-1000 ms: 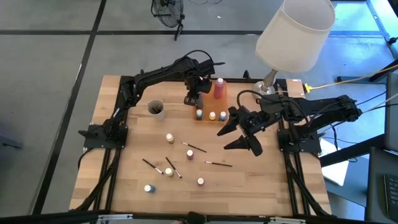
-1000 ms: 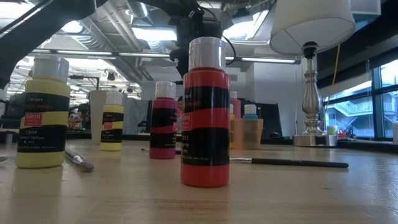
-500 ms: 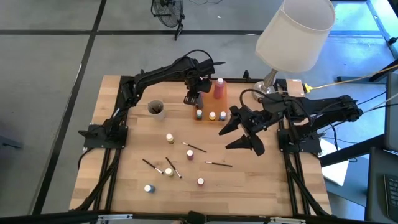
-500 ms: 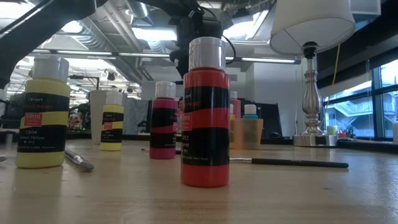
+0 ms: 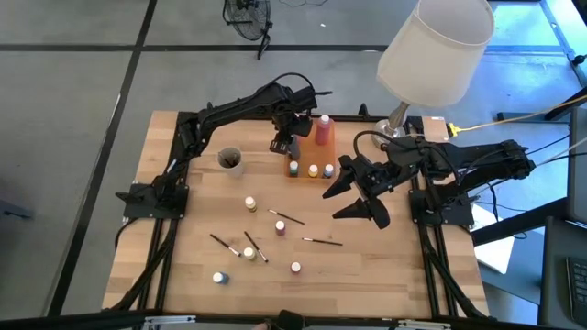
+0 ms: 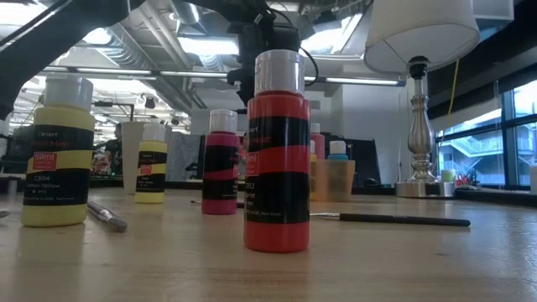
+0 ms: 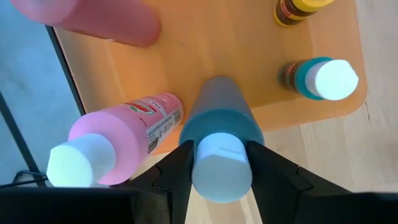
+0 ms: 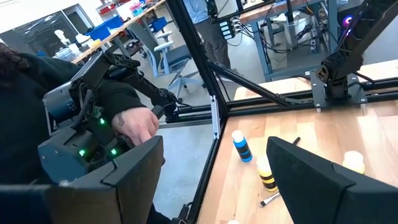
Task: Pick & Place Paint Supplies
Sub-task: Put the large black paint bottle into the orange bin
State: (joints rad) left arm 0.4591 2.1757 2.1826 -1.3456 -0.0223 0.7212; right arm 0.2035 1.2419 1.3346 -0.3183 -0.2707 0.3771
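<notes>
My left gripper (image 7: 221, 177) is at the far side of the table, over the orange tray (image 7: 249, 62), shut on a blue bottle with a white cap (image 7: 221, 168). Next to it on the tray stand a pink bottle (image 7: 118, 140), a teal bottle (image 7: 320, 78) and a yellow one (image 7: 295, 7). My right gripper (image 5: 353, 197) hangs open above the table's right half, touching nothing. Small bottles (image 5: 249, 203) (image 5: 280, 226) (image 5: 219, 277) and thin brushes (image 5: 287, 217) (image 5: 322, 241) lie scattered on the near half. My left gripper pinches the blue bottle's upper end, at its white cap (image 7: 221, 149), between its two fingers (image 7: 177, 171), coming from above and pointing down. The bottle stands upright below the fingers over the tray; whether its base touches the tray, I cannot tell.
A white-shaded lamp (image 5: 431, 46) stands with its metal base (image 5: 396, 128) on the far right corner. A cup (image 5: 229, 160) sits left of the tray. In the low view, red (image 6: 277, 151) and yellow (image 6: 57, 151) bottles stand close by. A person's hand (image 8: 134, 124) shows beyond the table.
</notes>
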